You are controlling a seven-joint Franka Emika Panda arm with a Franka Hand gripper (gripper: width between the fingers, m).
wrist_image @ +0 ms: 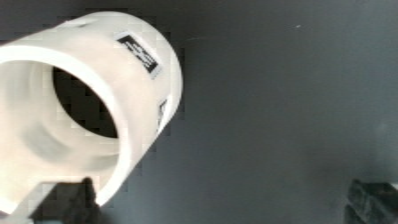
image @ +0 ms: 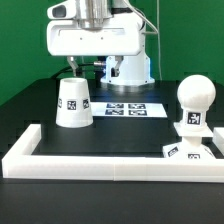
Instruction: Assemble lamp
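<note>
The fingers (wrist_image: 68, 200) show as two dark tips low in the wrist view, one at left beside the shade (wrist_image: 98, 110) and one at right, so I can tell that they are open.

In the exterior view the shade (image: 74, 103) stands left of centre on the desk (image: 130, 135), narrow end up. The bulb (image: 193, 100) sits on the base (image: 190, 147) at right, against the border (image: 110, 165). The marker board (image: 127, 107) lies at centre.

Risk, as a judgement: an off-centre grip on the tapered wall could slip or tip the shade.

Only the wrist view shows the shade's hollow interior. Only the exterior view shows the bulb, base and layout.
</note>
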